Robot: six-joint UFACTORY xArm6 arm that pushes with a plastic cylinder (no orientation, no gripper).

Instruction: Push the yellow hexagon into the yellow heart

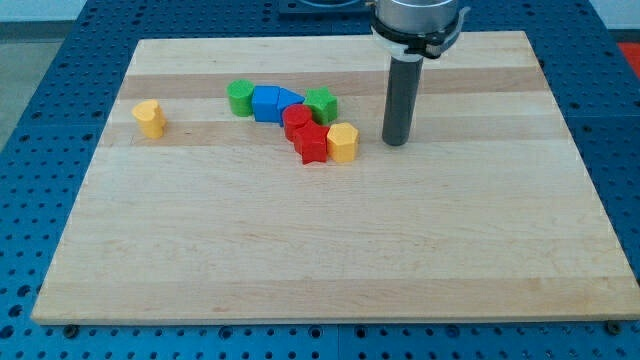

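The yellow hexagon [342, 143] sits at the right end of a cluster of blocks near the board's middle top. The yellow heart [150, 117] stands alone far to the view's left. My tip [396, 141] rests on the board just to the right of the yellow hexagon, a small gap apart from it. The rod rises straight up from there to the arm's flange at the view's top.
Touching the hexagon on its left is a red star-like block [312, 145], with a red block [296, 120] above it. A green block [321, 103], two blue blocks [272, 103] and a green block [240, 97] run leftwards. The wooden board [330, 250] lies on a blue pegboard.
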